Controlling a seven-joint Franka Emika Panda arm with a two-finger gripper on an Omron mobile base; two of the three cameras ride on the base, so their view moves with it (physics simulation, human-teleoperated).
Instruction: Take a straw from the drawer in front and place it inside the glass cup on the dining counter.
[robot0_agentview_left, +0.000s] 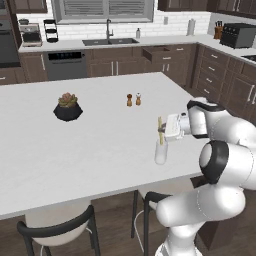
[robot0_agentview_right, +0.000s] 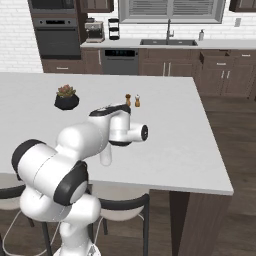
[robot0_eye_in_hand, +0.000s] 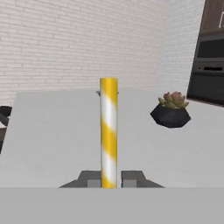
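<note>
1. The gripper (robot0_agentview_left: 161, 131) is pinching the straw (robot0_agentview_left: 160, 130) between its two fingertips, holding the yellow-and-white striped stick upright just above the glass cup (robot0_agentview_left: 161, 152).
2. The glass cup is standing on the white bench (robot0_agentview_left: 100, 135), near the edge closest to the robot.
3. Farther across the bench from the glass cup, a dark faceted pot with a pink-green succulent (robot0_agentview_left: 67, 107) is sitting, well apart from it.
4. Two small brown shakers (robot0_agentview_left: 133, 99) are standing side by side beyond the glass cup, toward the middle of the bench.
5. Behind the bench from the glass cup, the drawer (robot0_agentview_left: 160, 53) is hanging open in the dark cabinet run, just right of the sink (robot0_agentview_left: 111, 41).
6. Stools (robot0_agentview_left: 60, 227) with black frames are tucked under the bench's near edge, below the glass cup.
</note>
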